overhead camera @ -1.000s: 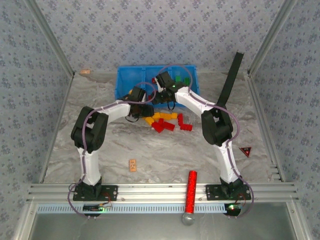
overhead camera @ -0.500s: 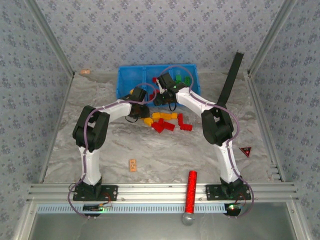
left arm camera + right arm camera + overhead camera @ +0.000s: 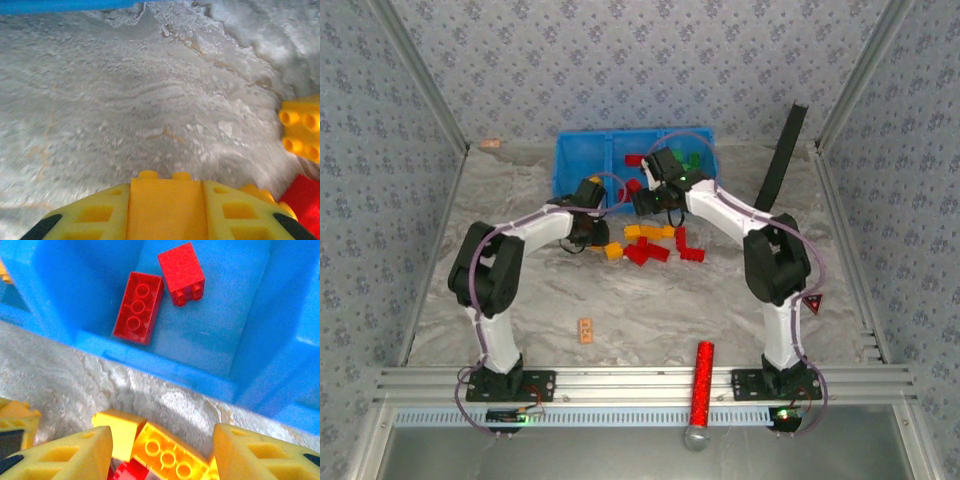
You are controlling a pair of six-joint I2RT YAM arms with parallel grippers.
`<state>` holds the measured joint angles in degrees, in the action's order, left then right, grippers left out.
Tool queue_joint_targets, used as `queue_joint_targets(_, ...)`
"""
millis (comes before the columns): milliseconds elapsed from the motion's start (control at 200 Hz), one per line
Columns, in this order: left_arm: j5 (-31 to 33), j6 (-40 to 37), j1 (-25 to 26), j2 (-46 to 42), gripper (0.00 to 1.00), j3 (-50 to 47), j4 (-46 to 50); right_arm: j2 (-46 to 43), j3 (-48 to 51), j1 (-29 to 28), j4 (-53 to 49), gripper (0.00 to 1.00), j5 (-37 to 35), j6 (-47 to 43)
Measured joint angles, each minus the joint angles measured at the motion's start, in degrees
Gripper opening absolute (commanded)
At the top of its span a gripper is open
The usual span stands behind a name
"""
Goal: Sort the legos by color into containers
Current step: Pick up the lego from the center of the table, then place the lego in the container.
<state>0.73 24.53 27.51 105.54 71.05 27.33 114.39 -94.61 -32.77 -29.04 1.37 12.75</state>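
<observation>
Top view, containers (image 3: 582, 165): three joined blue bins stand in a row at the far side of the table (image 3: 520, 310), with red bricks in the middle bin and green ones in the right bin
Top view, legos (image 3: 655, 243): a loose pile of yellow-orange and red bricks lies on the table just in front of the bins
Top view, left gripper (image 3: 590, 238): it is low at the left end of the pile, near the bins' front wall
Top view, right gripper (image 3: 655, 203): it hangs by the front edge of the middle bin, above the pile
Top view, other things: a tan block (image 3: 585, 329) and a red glittery cylinder (image 3: 701, 385) sit near the arm bases, well apart from the pile
Left wrist view, left gripper (image 3: 167, 192): its yellow fingers (image 3: 85, 217) are clamped on the held brick (image 3: 165, 210), which is yellow-orange with studs along its far edge
Left wrist view, surroundings: a second orange brick (image 3: 302, 130) and a red brick (image 3: 305, 200) lie on the table to the right, and a blue bin wall (image 3: 60, 5) runs along the top edge
Right wrist view, right gripper (image 3: 162, 432): its jaws stand part open and grip nothing; a yellow brick (image 3: 117, 432) and an upturned orange brick (image 3: 167, 455) lie below, between the fingers (image 3: 75, 455), and contact cannot be told
Right wrist view, middle bin (image 3: 165, 372): two red bricks lie on its floor, one on its side and the other turned over (image 3: 181, 272)
</observation>
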Motion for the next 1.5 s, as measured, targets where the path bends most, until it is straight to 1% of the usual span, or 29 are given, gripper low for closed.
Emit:
queue_joint_targets(175,0.5,-1.2,-0.4,-8.5,0.23,0.5,2.3,-6.1,8.0,-1.0,0.6,0.57,-0.7,-0.2)
queue_joint_targets(285,1.3,-2.2,-1.5,-10.8,0.23,3.3,2.8,-9.0,13.2,-0.8,0.4,0.59,-2.1,-0.1)
queue_joint_targets(390,2.3,-3.1,-3.3,-10.7,0.23,7.2,2.6,-12.0,17.8,0.2,-0.5,0.68,-3.4,-0.3)
queue_joint_targets(470,2.8,-3.7,-5.0,-9.8,0.23,10.5,2.4,-13.8,19.5,1.1,-2.1,0.73,-3.9,-1.3)
queue_joint_targets(520,3.2,-3.8,-6.1,-8.4,0.23,12.7,1.9,-14.7,20.3,1.6,-2.3,0.77,-4.1,-2.4)
queue_joint_targets(605,3.7,-4.2,-7.5,-4.7,0.23,16.8,0.8,-16.3,22.1,2.4,-2.4,0.82,-4.2,-4.8)
queue_joint_targets(755,4.5,-4.4,-8.9,5.0,0.22,25.2,0.6,-16.7,24.2,3.8,-2.0,0.89,-3.2,-8.5)
queue_joint_targets(970,4.9,-4.7,-9.6,20.0,0.22,39.5,3.4,-16.3,26.9,4.9,-1.0,0.91,-2.0,-10.9)
queue_joint_targets(1079,4.9,-5.0,-9.9,25.0,0.23,45.0,5.8,-15.1,28.0,5.3,-0.8,0.9,-1.6,-11.6)
queue_joint_targets(1174,4.9,-5.1,-9.9,26.7,0.25,47.1,7.1,-14.5,29.0,5.7,-0.6,0.88,-1.2,-12.3)
queue_joint_targets(1374,4.9,-5.2,-10.0,26.9,0.3,47.4,8.1,-12.3,30.0,6.2,-0.3,0.69,0.4,-13.6)
queue_joint_targets(1499,4.8,-5.3,-10.0,26.9,0.38,47.4,8.3,-11.7,30.6,6.1,-0.3,0.55,1.1,-13.6)
